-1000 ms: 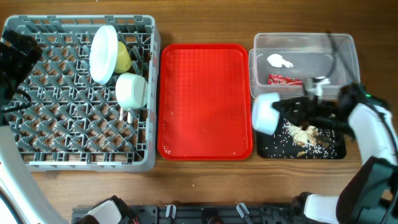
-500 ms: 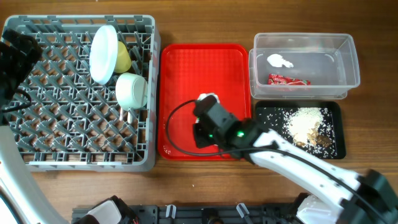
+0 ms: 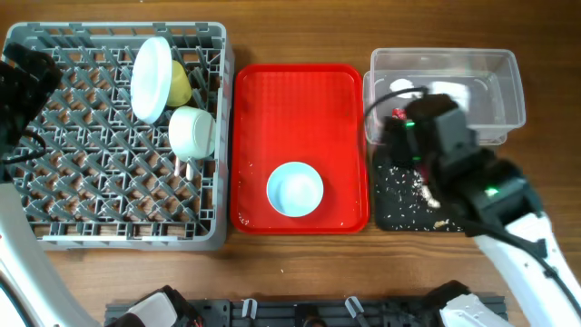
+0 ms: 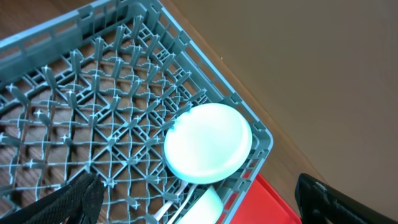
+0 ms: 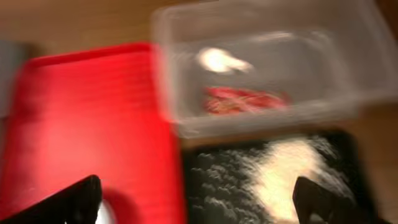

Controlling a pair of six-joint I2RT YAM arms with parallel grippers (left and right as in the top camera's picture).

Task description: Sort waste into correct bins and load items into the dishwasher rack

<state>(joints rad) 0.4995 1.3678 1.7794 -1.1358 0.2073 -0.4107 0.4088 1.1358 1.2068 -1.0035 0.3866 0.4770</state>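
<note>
Hovering over the near left corner of the tub [image 3: 495, 95] and the rear of the black tray [image 3: 386, 213], the right arm [image 3: 454, 159] hides part of both bins in the overhead view. The right wrist view is blurred. It shows the right gripper [image 5: 196, 186] open, with its fingers [image 5: 74, 202] spread to the frame edges and nothing between them.

Waste:
- The tissue [image 5: 219, 60] lies in the tub.
- The wrapper [image 5: 245, 99] lies in the tub, just in front of the tissue.
- The scraps [image 5: 283, 174] lie piled in the black tray, with loose grains scattered around the pile.

The black tray sits on the worktop [image 3: 300, 27] directly in front of the tub. The red tray [image 3: 300, 100] lies between the bins and the rack [image 3: 82, 173].

Items:
- The plate [image 3: 152, 77] stands on edge among the pegs in the rear right part of the rack.
- The cup [image 3: 181, 84] rests against the right face of the plate.
- The first bowl [image 3: 192, 132] lies on its side in the rack, just in front of the cup.
- The second bowl [image 3: 294, 189] stands mouth up on the front half of the red tray, apart from both grippers.

The left arm [image 3: 23, 82] is at the left edge of the rack. The left gripper [image 4: 198, 186] is open and empty above the pegs, and its camera faces the plate.
</note>
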